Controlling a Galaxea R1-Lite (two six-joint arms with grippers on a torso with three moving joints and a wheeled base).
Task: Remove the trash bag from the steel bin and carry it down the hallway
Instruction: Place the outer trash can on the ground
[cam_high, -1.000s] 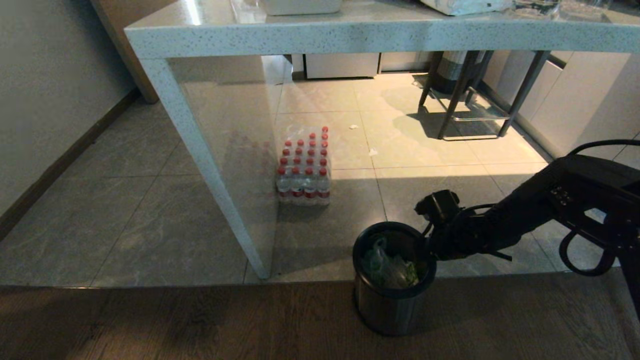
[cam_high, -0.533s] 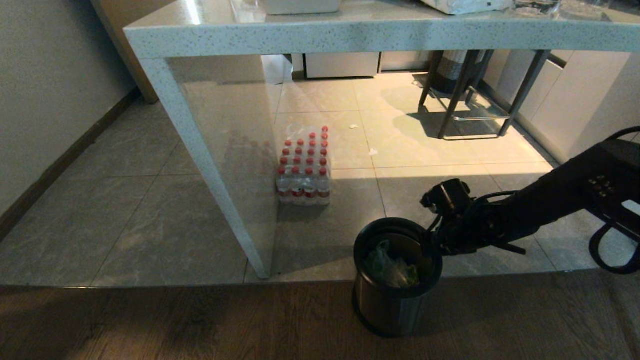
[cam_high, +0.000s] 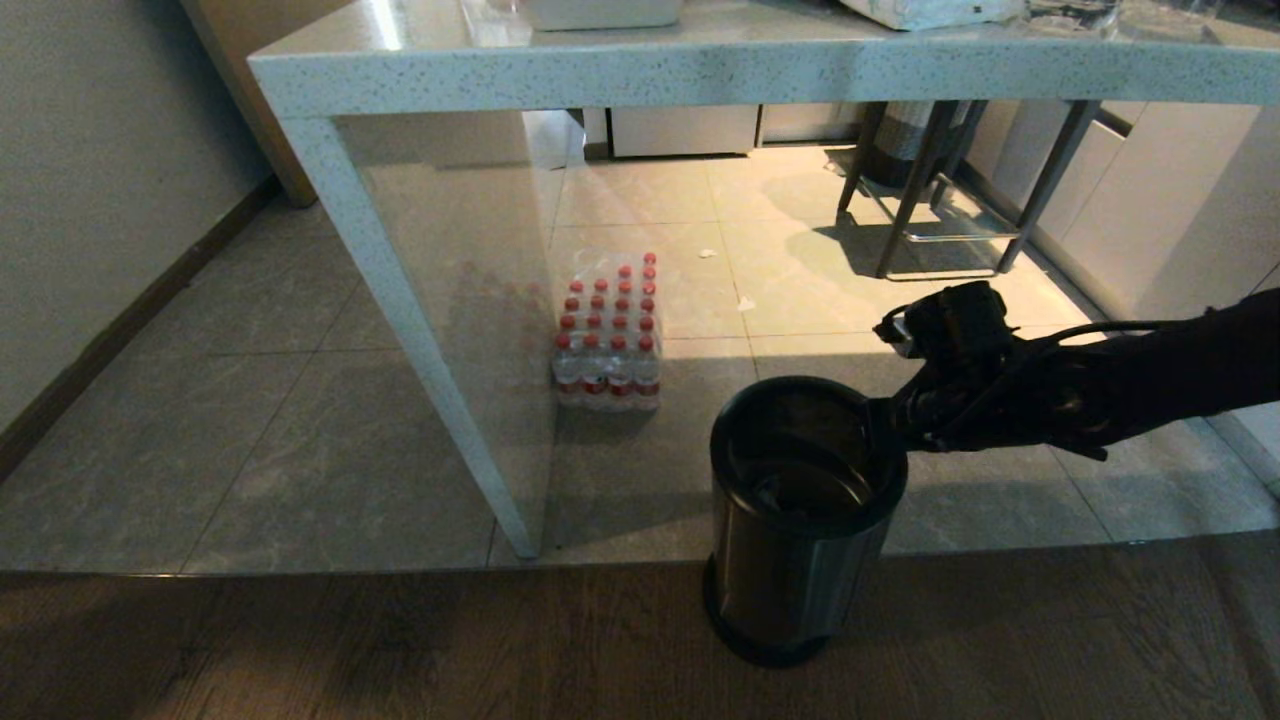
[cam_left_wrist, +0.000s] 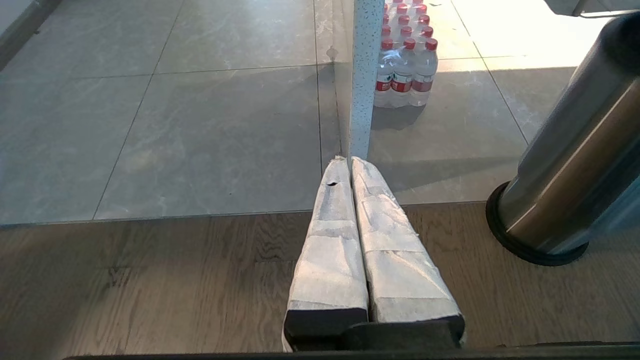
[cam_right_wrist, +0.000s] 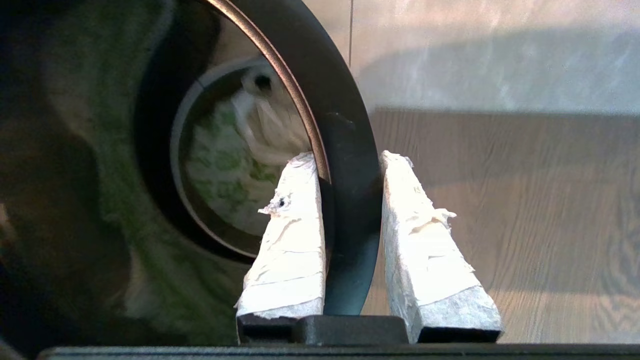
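The steel bin's outer shell is lifted partly off its inner part, the black base resting flat on the wooden floor strip. My right gripper (cam_high: 885, 425) is shut on the bin's black rim (cam_right_wrist: 350, 150), one finger inside the bin and one outside. The trash bag (cam_right_wrist: 225, 150), white with green print, lies deep inside the bin; in the head view the bin's inside is dark. My left gripper (cam_left_wrist: 347, 160) hangs shut and empty above the floor, left of the bin. The hallway is out of view.
A speckled white table stands over the tiles, its slab leg (cam_high: 420, 330) just left of the bin. A pack of red-capped water bottles (cam_high: 608, 340) sits behind that leg. A dark stool (cam_high: 950, 190) stands farther back. A wall (cam_high: 90, 200) runs along the left.
My right arm has risen and drawn back with the rim in its grip. The bin's mouth has come up and its outer shell is coming off the inner part. The bag no longer shows in the head view.
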